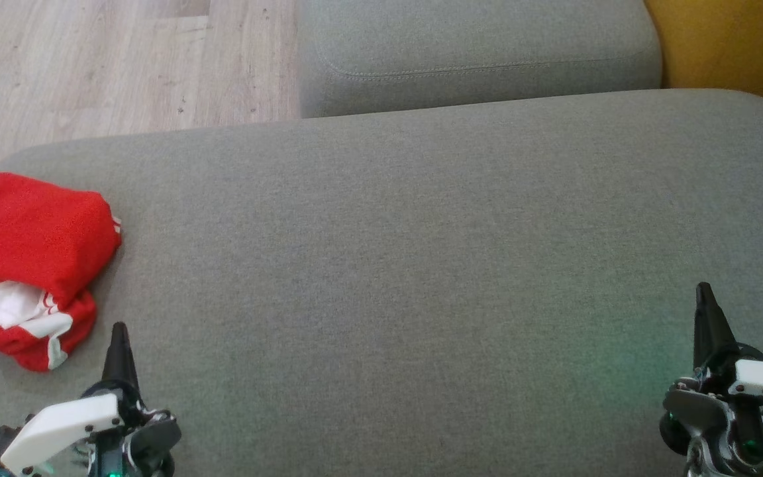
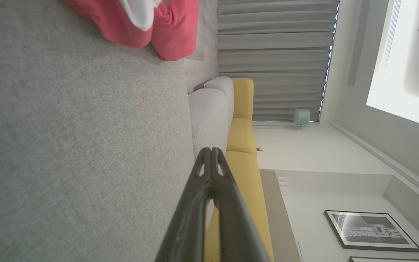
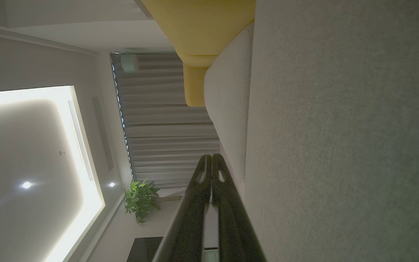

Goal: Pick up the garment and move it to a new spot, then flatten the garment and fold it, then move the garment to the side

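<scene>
Red-and-white garment (image 1: 27, 255) bundled, clipped by left frame edge; lies near left gripper (image 1: 118, 329), ahead-left, apart; right gripper (image 1: 704, 289) well away. Both pinched closed, empty.

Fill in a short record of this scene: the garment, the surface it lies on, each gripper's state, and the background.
garment: red and white, a roughly folded bundle
surface: grey cushion, with the garment at its left edge
left gripper: shut, empty, near the garment but apart from it
right gripper: shut, empty, over the cushion's right side
background: wooden floor
</scene>
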You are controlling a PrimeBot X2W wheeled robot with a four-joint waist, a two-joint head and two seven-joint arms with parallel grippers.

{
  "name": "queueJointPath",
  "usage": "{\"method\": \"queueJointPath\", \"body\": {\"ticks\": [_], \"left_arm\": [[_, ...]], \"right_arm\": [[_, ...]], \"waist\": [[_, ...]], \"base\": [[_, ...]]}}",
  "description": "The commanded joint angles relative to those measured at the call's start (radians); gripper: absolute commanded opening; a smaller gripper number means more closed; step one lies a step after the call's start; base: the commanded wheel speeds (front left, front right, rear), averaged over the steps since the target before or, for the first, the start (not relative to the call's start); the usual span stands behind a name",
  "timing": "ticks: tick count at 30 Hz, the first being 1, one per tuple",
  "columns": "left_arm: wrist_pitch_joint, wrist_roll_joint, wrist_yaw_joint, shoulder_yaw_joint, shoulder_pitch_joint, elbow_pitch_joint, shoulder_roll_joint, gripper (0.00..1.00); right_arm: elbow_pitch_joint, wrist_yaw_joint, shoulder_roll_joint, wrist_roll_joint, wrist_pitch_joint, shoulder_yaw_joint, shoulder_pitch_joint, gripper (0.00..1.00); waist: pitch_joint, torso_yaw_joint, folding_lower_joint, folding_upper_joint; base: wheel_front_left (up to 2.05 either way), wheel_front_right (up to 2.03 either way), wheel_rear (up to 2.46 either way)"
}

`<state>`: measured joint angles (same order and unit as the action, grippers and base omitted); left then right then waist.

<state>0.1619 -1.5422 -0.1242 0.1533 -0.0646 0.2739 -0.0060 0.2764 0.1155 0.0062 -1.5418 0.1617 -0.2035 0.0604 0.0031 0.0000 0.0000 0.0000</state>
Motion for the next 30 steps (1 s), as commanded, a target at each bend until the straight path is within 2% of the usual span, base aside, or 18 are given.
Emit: {"method": "queueJointPath", "body": {"ticks": [1, 30], "left_arm": [[0.005, -0.008, -0.007, 0.029, -0.051, -0.029, 0.006, 0.0], [0.005, -0.008, -0.007, 0.029, -0.051, -0.029, 0.006, 0.0]], "right_arm": [[-0.031, 0.015, -0.006, -0.009, 0.006, 0.021, 0.055, 0.0], [-0.031, 0.015, -0.006, -0.009, 0.006, 0.021, 0.055, 0.0]], "waist": [[0.0, 0.0, 0.0, 0.0], [0.0, 0.0, 0.0, 0.0]], "base": [[0.0, 0.0, 0.0], [0.0, 0.0, 0.0]]}}
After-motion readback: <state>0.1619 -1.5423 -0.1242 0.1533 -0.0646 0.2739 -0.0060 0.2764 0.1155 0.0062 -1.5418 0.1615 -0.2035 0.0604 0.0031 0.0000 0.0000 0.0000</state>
